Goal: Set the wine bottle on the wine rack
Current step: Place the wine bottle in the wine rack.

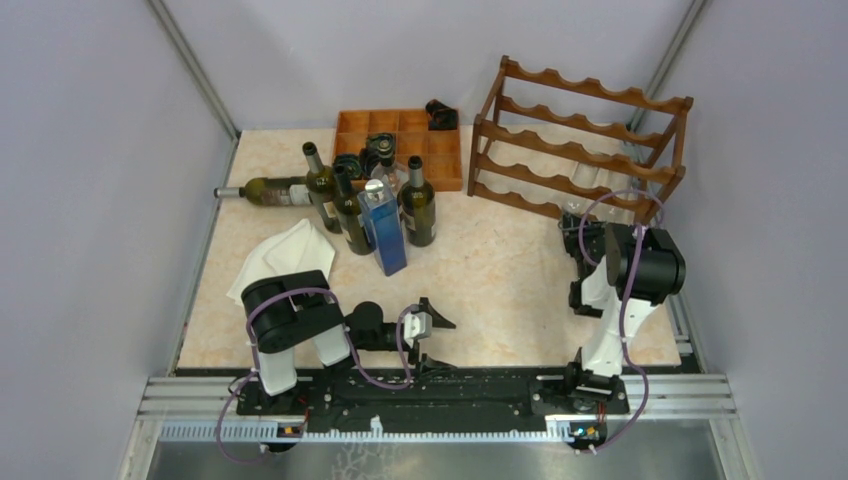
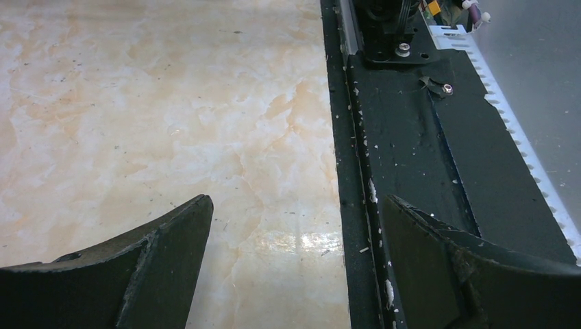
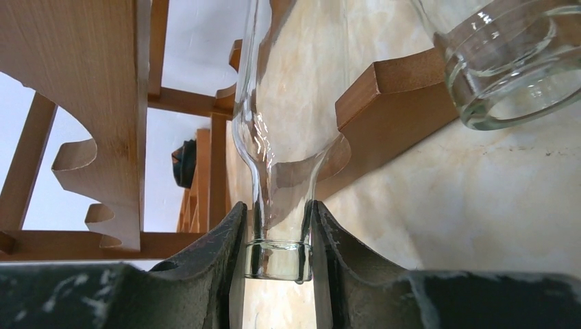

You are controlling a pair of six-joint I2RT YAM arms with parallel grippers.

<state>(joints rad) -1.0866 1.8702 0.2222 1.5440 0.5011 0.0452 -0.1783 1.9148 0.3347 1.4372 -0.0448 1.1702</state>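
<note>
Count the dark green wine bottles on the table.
4. A lying bottle at far left; three upright in a cluster: left bottle, middle bottle, and right bottle, right of the blue carton. Another could hide behind them.

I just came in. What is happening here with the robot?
The right end effector is shut on the neck of a clear bottle, which reaches in between the low rails of the rack. The left end effector hangs open and empty over the table. Several dark bottles stand at the far left.
</note>
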